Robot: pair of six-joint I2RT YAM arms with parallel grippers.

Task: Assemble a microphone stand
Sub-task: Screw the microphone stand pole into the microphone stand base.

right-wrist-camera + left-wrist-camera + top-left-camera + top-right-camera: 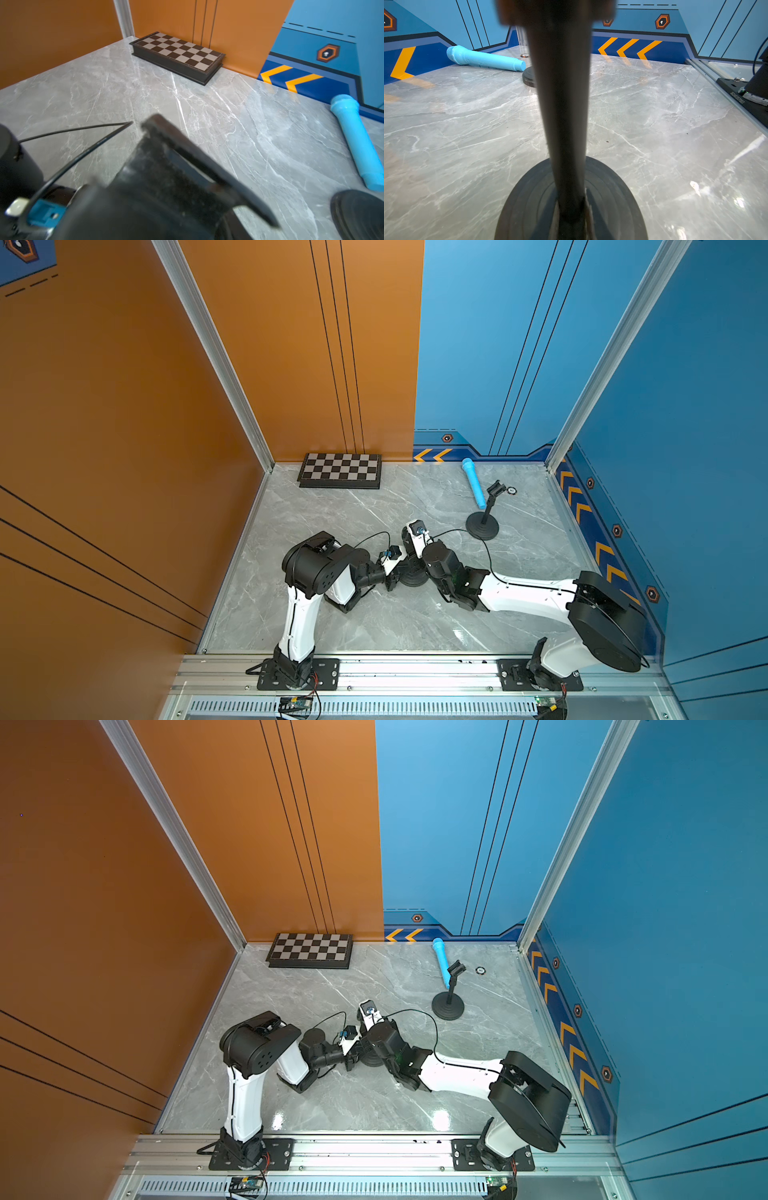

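Left wrist view: left gripper clamped on pole standing on round base mid-table, blue microphone at its 1 o'clock in a top view, right gripper can't tell, mount plate lettering unreadable.

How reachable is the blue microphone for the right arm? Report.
Probably yes: the blue microphone lies on open tabletop ahead of the right gripper; only the upright stand beside it crowds the approach.
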